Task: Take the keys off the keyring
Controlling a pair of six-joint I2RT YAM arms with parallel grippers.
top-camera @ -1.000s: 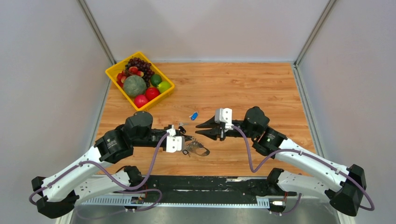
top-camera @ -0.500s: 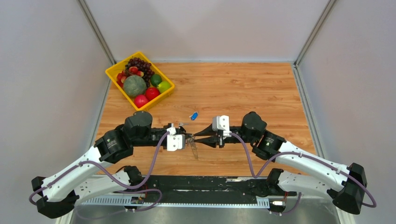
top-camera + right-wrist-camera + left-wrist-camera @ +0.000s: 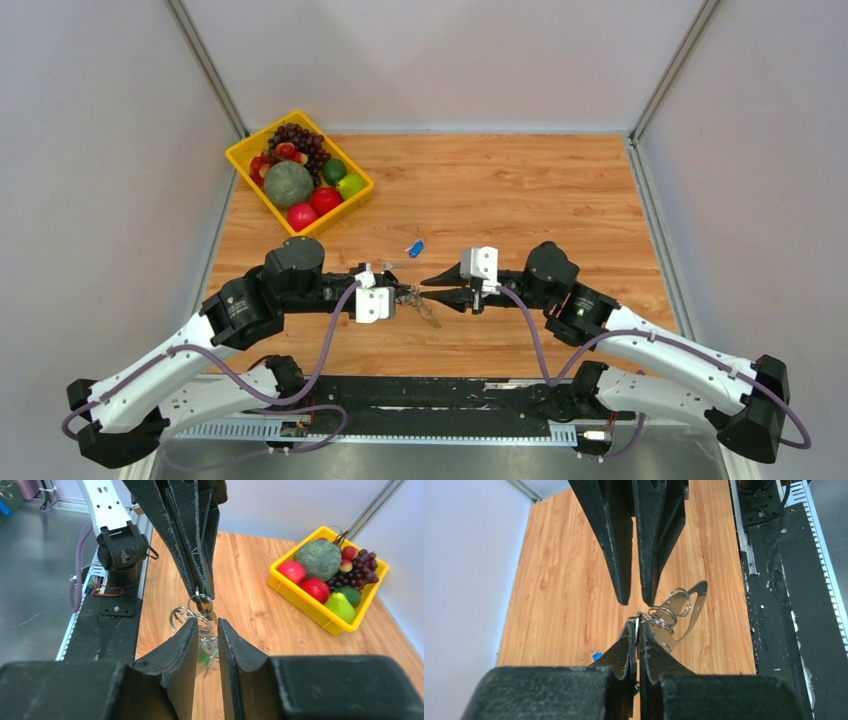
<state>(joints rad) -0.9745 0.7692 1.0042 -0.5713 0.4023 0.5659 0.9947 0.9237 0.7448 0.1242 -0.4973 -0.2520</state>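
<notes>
My left gripper (image 3: 400,295) is shut on the keyring (image 3: 411,297), a cluster of linked wire rings, and holds it above the table. In the left wrist view the fingertips (image 3: 630,630) pinch one ring edge-on, and the other rings (image 3: 666,614) and a silver key (image 3: 687,615) hang to the right. The keys (image 3: 428,312) dangle below. My right gripper (image 3: 428,288) is open, tips facing the left gripper. In the right wrist view the rings (image 3: 200,602) and blurred keys with a green tag (image 3: 206,652) hang between its open fingers (image 3: 185,645).
A small blue tag (image 3: 415,247) and a loose small key (image 3: 390,266) lie on the wooden table (image 3: 520,190) just behind the grippers. A yellow basket (image 3: 240,158) of fruit stands at the back left, and shows in the right wrist view (image 3: 300,600).
The key bunch already hung in the air a second ago; my left gripper still holds it lifted. My right gripper has barely moved and is still part open around the hanging keys.
</notes>
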